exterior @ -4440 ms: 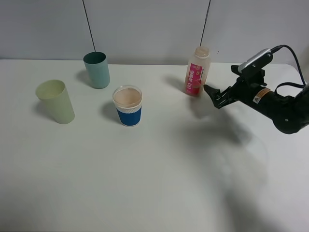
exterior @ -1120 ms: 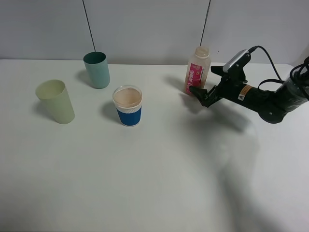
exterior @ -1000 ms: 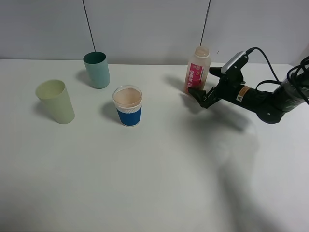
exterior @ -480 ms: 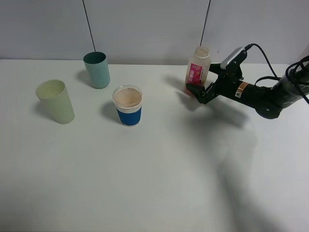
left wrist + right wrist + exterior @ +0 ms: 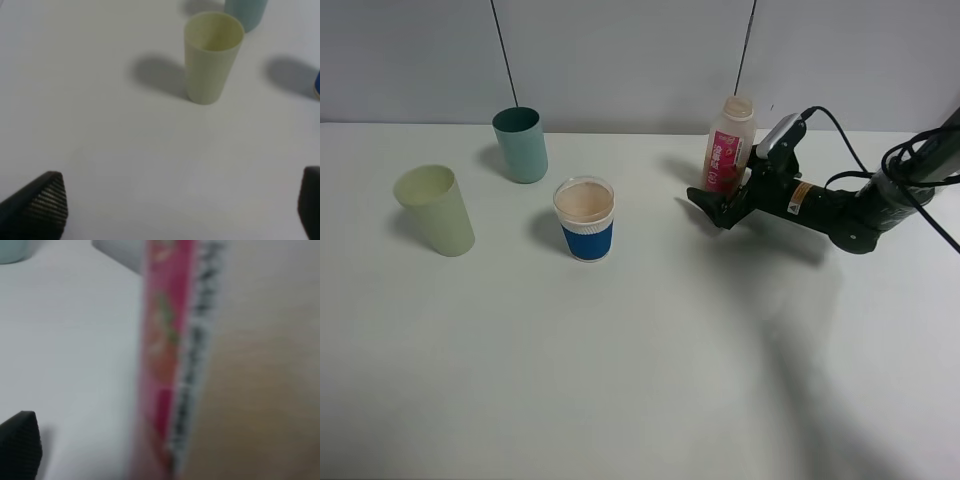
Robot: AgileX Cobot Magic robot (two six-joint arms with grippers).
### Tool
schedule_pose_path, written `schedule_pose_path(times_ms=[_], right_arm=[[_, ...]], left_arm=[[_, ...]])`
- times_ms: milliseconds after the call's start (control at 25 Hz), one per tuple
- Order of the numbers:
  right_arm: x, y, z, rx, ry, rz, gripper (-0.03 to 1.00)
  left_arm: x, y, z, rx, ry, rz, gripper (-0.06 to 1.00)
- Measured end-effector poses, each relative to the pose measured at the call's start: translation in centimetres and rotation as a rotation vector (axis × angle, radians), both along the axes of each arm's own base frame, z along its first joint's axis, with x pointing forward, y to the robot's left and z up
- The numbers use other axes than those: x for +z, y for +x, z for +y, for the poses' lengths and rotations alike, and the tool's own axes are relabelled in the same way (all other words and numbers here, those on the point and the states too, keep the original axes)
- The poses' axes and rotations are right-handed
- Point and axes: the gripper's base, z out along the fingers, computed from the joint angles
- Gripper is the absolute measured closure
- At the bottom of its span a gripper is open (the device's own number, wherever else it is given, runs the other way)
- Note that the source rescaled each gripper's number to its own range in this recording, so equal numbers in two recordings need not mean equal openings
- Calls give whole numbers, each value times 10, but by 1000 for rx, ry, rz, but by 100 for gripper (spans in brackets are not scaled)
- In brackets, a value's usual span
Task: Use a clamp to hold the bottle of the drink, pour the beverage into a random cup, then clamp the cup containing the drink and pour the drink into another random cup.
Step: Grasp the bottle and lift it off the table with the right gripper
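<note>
**Open right clamp at the foot of the bottle**

Finds the bottle upright toward the back right of the white table, pink-red label facing forward. Holds the right clamp low, reaching in from the right, with jaws spread wide and closed on nothing. Shows one dark finger lying in front of the bottle's base in the high view; cannot tell there where the other finger stands. Fills the right wrist view with the blurred label at close range, with a single ribbed fingertip off to one side and a strip of bare table between it and the bottle.

Sees the blue-sleeved cup upright near the table's middle, well apart from the bottle, with peach-tan beverage close to its rim. Places the yellow-green tumbler at the far left and the teal tumbler farther back, both upright.

Has the left clamp outside the high view. Shows, in the left wrist view, two ribbed fingertips far apart with only table between them, holding nothing, facing the yellow-green tumbler.
</note>
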Motion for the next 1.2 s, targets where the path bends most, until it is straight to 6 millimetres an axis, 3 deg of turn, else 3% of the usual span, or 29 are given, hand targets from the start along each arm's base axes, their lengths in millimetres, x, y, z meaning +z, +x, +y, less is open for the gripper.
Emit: schedule_pose_path(times_ms=[320, 400, 440, 480, 520, 560, 600, 640, 720, 1200], right_arm=[[-4, 0, 8, 34, -2, -2, -3], [-4, 0, 8, 34, -2, -2, 5], [-4, 0, 8, 34, -2, -2, 14], [-4, 0, 8, 34, -2, -2, 14], [-4, 0, 8, 33, -2, -2, 36], [-3, 0, 8, 26, 0, -2, 51], [-3, 0, 8, 26, 0, -2, 51], [-3, 1, 7, 20, 3, -2, 72], [-3, 1, 8, 21, 8, -8, 97], [-1, 3, 11, -11, 24, 4, 95]], left_arm=[[0, 0, 0, 0, 0, 0, 17], [0, 0, 0, 0, 0, 0, 17], [0, 0, 0, 0, 0, 0, 17], [0, 0, 0, 0, 0, 0, 17], [0, 0, 0, 0, 0, 0, 17], [0, 0, 0, 0, 0, 0, 17], [0, 0, 0, 0, 0, 0, 17], [0, 0, 0, 0, 0, 0, 17], [0, 0, 0, 0, 0, 0, 17], [0, 0, 0, 0, 0, 0, 17]])
